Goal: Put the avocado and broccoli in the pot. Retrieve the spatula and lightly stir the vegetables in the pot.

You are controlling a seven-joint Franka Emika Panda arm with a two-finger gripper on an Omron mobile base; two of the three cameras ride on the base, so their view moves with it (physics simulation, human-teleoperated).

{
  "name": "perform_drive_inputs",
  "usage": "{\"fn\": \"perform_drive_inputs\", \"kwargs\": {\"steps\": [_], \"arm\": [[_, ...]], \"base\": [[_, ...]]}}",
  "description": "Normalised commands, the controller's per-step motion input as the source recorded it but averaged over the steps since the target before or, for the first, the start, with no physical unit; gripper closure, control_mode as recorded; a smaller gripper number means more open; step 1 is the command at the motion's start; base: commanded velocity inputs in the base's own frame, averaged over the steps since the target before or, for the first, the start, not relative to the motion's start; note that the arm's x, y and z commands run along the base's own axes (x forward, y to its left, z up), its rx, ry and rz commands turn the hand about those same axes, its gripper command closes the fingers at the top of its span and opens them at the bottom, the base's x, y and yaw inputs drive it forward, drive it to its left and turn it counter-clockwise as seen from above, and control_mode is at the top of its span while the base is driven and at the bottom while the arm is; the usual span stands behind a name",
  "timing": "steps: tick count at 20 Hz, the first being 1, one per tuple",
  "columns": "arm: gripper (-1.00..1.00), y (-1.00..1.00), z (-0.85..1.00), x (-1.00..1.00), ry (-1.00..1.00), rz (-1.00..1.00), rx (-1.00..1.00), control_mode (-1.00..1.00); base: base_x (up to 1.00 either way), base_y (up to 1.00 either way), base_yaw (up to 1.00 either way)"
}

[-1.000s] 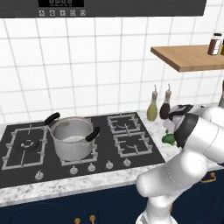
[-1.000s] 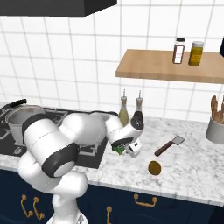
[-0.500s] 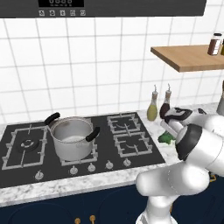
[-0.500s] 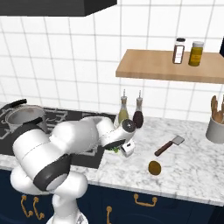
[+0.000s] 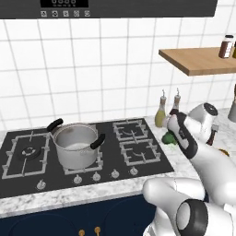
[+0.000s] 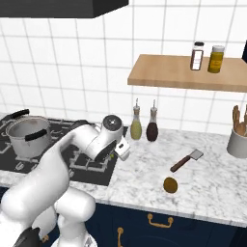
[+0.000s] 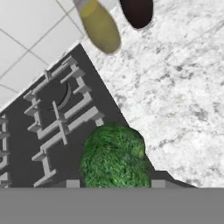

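Observation:
The broccoli (image 7: 114,157), a bumpy green clump, sits between my gripper's (image 7: 114,184) two finger tips, over the right edge of the stove. From the base it shows as a green patch (image 5: 168,138) at the gripper (image 5: 172,132), just right of the hob, and it peeks out under the hand (image 6: 112,155). The gripper (image 6: 116,152) is shut on it. The steel pot (image 5: 76,145) with black handles stands on the middle burner, well to the left (image 6: 28,136). On the marble counter lie the spatula (image 6: 186,161) and the brown-green avocado (image 6: 170,185).
An oil bottle (image 6: 136,127) and a dark bottle (image 6: 152,129) stand by the wall just behind the gripper. A wooden shelf (image 6: 188,73) with jars hangs above the counter. A utensil holder (image 6: 237,141) is at the far right. The hob's right burners (image 5: 137,151) lie between gripper and pot.
The gripper has moved left and slightly up from the counter toward the stove edge, carrying the broccoli. The wrist has turned. Pot, spatula and avocado stay put.

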Motion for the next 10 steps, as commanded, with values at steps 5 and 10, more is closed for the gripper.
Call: {"fn": "perform_drive_inputs", "kwargs": {"steps": [5, 10], "arm": [[1.00, 1.00, 1.00, -0.01, 0.02, 0.29, -0.25, -1.00], [1.00, 1.00, 1.00, 0.00, 0.00, 0.30, -0.21, -1.00]], "base": [[0.00, 0.00, 0.00], [0.00, 0.00, 0.00]]}}
